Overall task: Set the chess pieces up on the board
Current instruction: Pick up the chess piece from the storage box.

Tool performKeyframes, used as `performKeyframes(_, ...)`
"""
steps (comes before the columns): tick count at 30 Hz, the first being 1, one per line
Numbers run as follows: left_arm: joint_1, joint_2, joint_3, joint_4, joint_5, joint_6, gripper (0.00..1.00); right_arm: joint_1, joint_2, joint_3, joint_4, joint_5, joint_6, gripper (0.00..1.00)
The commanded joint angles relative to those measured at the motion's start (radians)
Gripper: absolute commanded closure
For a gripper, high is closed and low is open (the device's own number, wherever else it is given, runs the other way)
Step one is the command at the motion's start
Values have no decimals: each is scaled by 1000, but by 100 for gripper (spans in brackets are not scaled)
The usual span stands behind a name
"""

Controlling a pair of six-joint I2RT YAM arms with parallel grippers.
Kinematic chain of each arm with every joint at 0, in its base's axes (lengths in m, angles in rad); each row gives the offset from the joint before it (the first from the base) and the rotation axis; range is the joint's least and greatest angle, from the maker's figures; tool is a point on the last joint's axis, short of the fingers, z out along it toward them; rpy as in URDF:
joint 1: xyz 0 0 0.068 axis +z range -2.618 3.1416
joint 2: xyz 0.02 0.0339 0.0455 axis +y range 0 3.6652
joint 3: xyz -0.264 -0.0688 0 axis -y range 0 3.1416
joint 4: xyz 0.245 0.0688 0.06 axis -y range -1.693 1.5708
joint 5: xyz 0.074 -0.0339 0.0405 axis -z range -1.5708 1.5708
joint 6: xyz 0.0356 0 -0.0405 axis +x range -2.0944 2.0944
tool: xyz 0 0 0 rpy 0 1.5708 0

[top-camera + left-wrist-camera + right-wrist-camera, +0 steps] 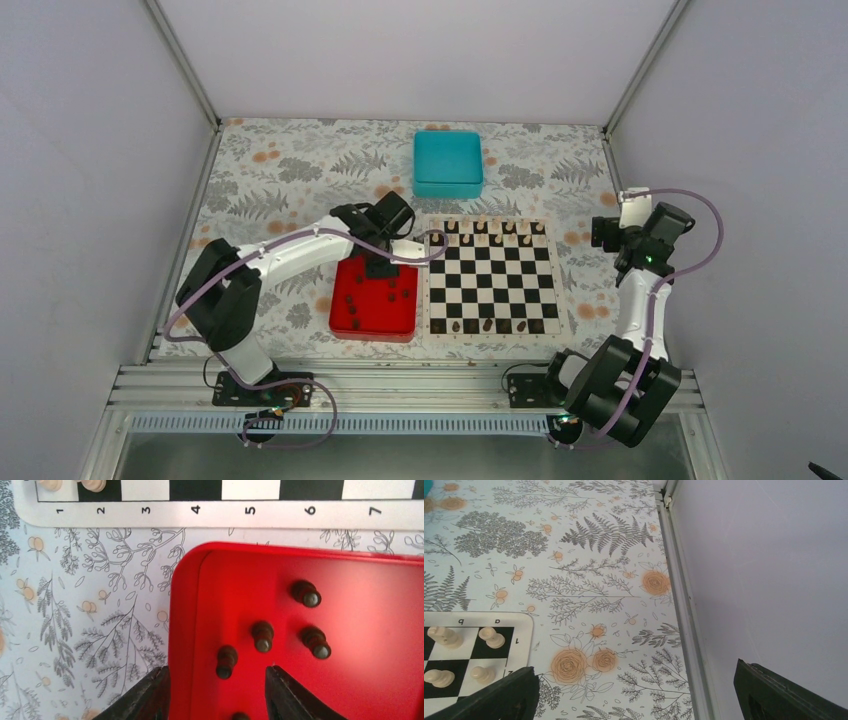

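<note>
Your dark chess pieces (pixel 262 636) mostly stand upright in the red tray (pixel 372 332), and the left wrist view shows 4 of them clearly plus a 5th cut off at the bottom edge. A few more stand on the near row of the board (pixel 495 285), which sits just beside the tray on its right; the pale pieces (pixel 490 232) fill the far rows. Your left gripper (pixel 216 690) hangs over the tray's far corner with its jaws apart and holding nothing (1 finger is over the tablecloth outside the rim, the other over the red floor), and 1 upright piece stands between them. Your right gripper (pixel 636 695) is spread wide over the table (pixel 589 570) beyond the board's right edge, close to the wall (pixel 769 570). A teal box (pixel 448 163) sits beyond the board.
</note>
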Motion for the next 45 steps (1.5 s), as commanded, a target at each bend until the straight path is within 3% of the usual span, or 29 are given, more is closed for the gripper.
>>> performKeyframes(1,-22,35,44,57,27,-33,53,-11,-16,-6,-6,-46,-10,0)
performKeyframes(14,-98,142,86,38,47,-49,53,-11,-16,-10,-35,-88,-31,0)
performKeyframes(45,-129,206,50,-19,32,-47,52,-11,-11,-10,-60,-120,-51,0)
